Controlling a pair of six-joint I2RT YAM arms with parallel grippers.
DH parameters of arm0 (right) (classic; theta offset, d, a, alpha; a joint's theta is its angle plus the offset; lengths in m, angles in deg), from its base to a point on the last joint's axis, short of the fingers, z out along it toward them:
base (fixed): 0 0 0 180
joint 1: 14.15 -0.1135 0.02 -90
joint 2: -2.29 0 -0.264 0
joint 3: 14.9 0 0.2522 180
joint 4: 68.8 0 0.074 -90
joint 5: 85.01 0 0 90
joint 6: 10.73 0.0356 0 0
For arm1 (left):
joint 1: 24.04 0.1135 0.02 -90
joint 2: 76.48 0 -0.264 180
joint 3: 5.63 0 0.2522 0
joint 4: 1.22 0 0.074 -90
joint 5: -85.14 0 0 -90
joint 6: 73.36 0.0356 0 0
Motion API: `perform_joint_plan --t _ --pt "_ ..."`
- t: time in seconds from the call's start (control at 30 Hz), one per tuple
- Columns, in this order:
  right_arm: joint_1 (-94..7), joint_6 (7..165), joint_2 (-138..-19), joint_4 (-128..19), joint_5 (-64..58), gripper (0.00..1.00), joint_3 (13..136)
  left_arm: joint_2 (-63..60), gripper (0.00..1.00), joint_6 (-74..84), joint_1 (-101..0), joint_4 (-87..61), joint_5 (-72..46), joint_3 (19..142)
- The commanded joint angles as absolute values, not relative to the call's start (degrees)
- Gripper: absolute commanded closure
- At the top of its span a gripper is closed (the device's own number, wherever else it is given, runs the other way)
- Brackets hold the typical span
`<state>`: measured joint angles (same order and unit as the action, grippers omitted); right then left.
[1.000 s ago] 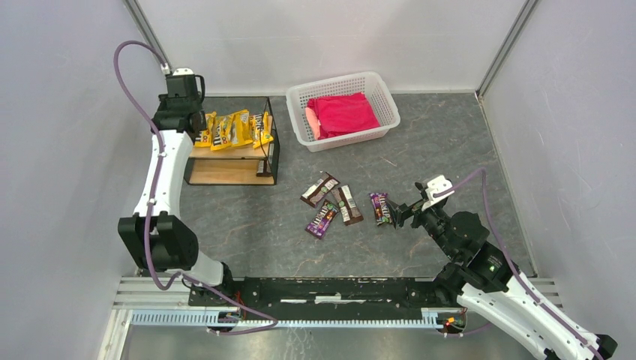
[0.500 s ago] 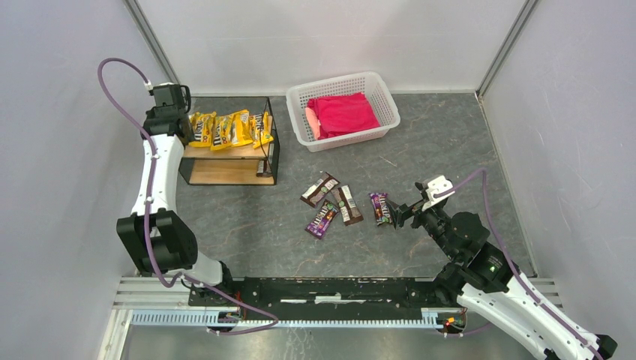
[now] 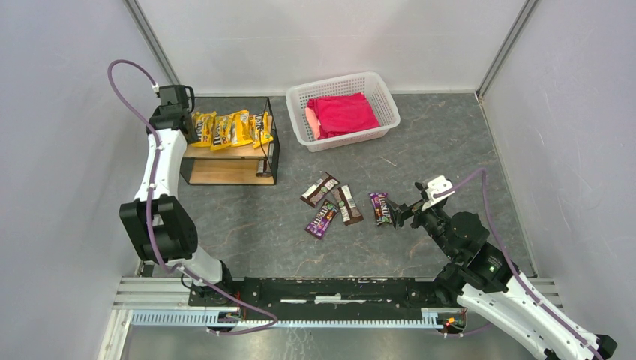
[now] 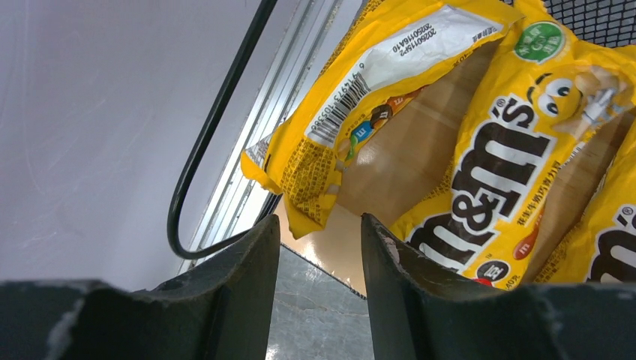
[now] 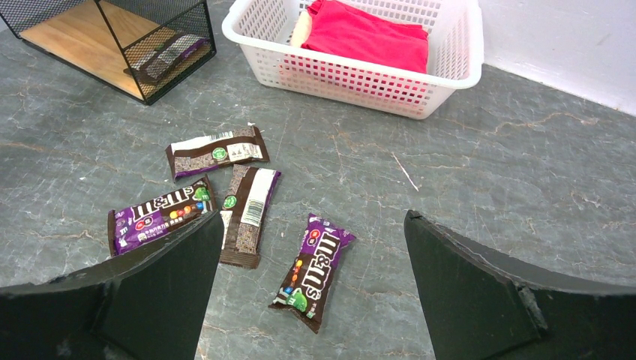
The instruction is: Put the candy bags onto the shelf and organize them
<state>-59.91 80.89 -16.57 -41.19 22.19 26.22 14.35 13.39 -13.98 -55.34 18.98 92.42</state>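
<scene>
You are looking at a grey, stone-patterned worktop (image 3: 450, 142) walled in on three sides. The shelf (image 3: 221, 173) is standing in its far-left corner. A white basket (image 3: 298, 112) is sitting along the far edge near the middle, with a folded red cloth (image 3: 343, 114) lying inside it.

Your left arm (image 3: 161, 161) is reaching along the left edge up to the shelf's left end. Your right arm (image 3: 465, 234) is stretching from the near-right corner toward the middle of the worktop.

The left claw (image 4: 320, 225) is hanging at the shelf's left end, partly open. A narrow gap is showing between its fingers (image 4: 247, 255), and it is holding nothing. The right claw (image 5: 311, 217) is standing wide open and empty, high over the worktop just beside a purple bag (image 3: 380, 208). It is not touching that bag.

The yellow candy bags (image 3: 229, 129) are lying close together in a row on the shelf's top board, just beyond the left claw's tips. One dark bag (image 5: 166, 58) is resting at the right end of the bottom board.

Three more bags are lying loose near the middle of the worktop, to the left of the purple bag. A brown bag (image 3: 319, 189) is lying farthest from you, with a second brown bag (image 3: 347, 204) just beside it. A second purple bag (image 3: 322, 219) is lying closest to the near edge, close against that second brown one.
</scene>
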Motion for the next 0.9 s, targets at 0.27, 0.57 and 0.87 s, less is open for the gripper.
perform_joint_plan --t 0.27,0.57,0.87 --pt "-60.31 80.44 -17.03 -44.30 23.36 0.02 25.93 15.55 0.56 11.76 -13.42 -53.04 20.56 95.58" --pt "-60.41 80.46 -16.81 -44.06 23.46 0.02 26.02 15.08 0.66 12.51 -13.40 -53.12 19.97 95.41" --pt "-60.46 80.80 -16.81 -43.88 23.43 0.02 26.20 14.43 0.81 13.51 -13.40 -54.57 18.04 95.94"
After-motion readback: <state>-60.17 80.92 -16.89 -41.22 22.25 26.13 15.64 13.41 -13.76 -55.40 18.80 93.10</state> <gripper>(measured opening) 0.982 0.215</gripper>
